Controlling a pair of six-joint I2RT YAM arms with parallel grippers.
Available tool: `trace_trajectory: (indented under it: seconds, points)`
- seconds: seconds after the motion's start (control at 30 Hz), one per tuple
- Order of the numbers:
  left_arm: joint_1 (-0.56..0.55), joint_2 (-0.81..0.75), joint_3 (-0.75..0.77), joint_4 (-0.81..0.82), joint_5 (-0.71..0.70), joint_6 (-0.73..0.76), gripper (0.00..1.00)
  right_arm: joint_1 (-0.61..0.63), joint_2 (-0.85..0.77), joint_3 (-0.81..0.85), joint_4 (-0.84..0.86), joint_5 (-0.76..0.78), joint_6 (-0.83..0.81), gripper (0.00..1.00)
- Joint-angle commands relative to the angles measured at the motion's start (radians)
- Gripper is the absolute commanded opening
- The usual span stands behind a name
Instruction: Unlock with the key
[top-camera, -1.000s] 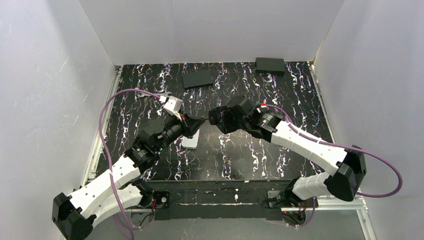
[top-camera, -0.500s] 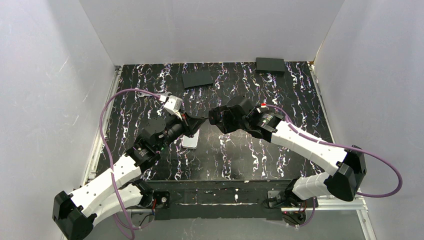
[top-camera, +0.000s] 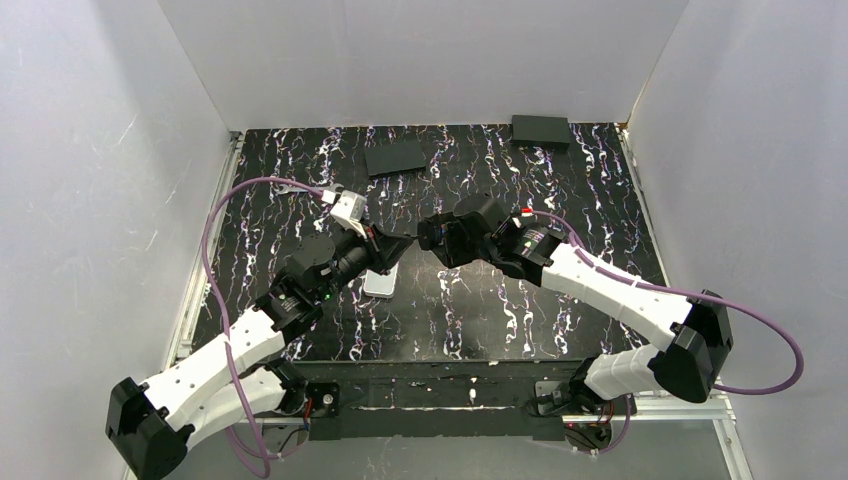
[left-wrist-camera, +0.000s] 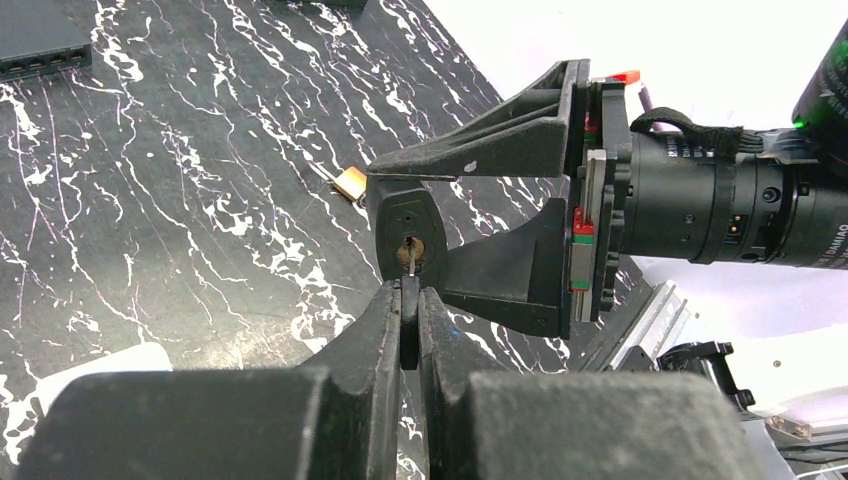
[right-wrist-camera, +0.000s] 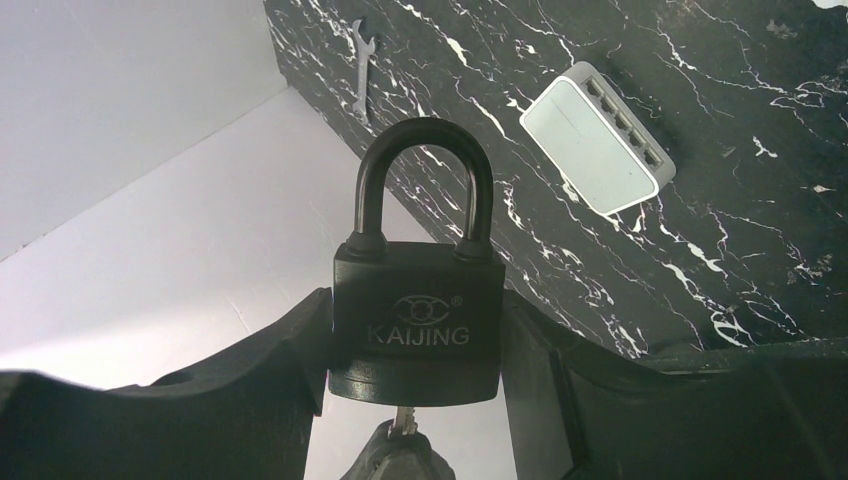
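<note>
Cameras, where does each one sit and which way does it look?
Top: above and behind the robot, looking down at the table; left arm and right arm show.
Left wrist: on the left arm, looking along the shut left gripper, which pinches the key at the padlock keyhole.
Right wrist: on the right arm, looking along the right gripper, clamped on the padlock's sides; wrench and white box beyond.
Shared: both wrist views see padlock and key, from opposite sides.
</note>
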Motion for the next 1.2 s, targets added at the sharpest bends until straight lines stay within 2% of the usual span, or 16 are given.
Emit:
trace_trajectory:
  seconds: [0.0, 0.93, 1.17]
  points:
    - [-0.009, 0.007, 0.024, 0.033, -0.019, -0.004, 0.00, 0.004, -0.041, 0.012, 0.098, 0.037, 0.034, 0.01]
    - [-0.027, 0.053, 0.017, 0.068, -0.099, -0.057, 0.00, 0.004, -0.059, -0.006, 0.126, 0.046, 0.043, 0.01]
    - [-0.030, 0.068, 0.007, 0.071, -0.135, -0.128, 0.00, 0.004, -0.067, -0.020, 0.151, 0.053, 0.057, 0.01]
